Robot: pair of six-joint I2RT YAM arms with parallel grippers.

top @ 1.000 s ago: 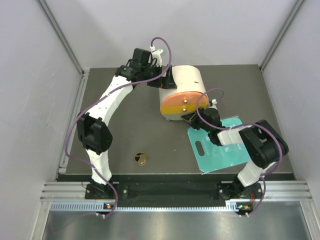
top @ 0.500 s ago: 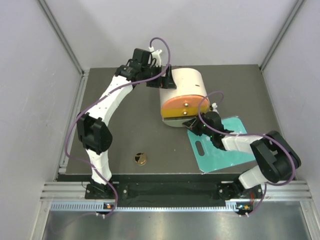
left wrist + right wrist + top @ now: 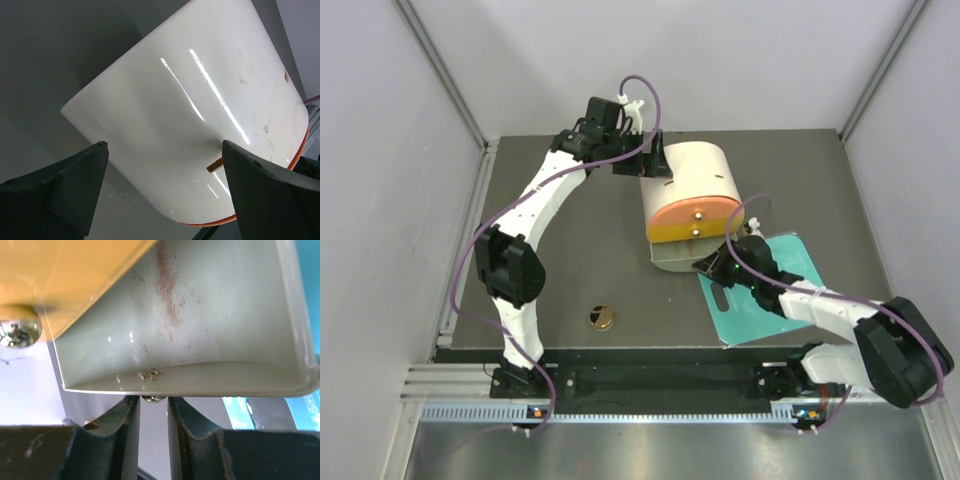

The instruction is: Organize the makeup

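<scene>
The round gold-rimmed black compact lies alone on the dark table near the front left. The two peach-beige tubes and the black-and-gold piece are out of view. The cream-and-orange cylindrical box lies on its side, and it fills the left wrist view. My left gripper is open above the box's left side, its fingers spread. My right gripper is shut on the small metal knob of the box's lower drawer, which stands pulled out and looks empty.
The flat teal board lies under my right arm at the front right. The orange drawer front above has its own metal knob. Grey walls close in the table on three sides.
My right gripper has drawn back toward the near edge and the lower drawer has slid out of the box. The right arm has moved back with it. The left gripper has stayed above the box's left side.
</scene>
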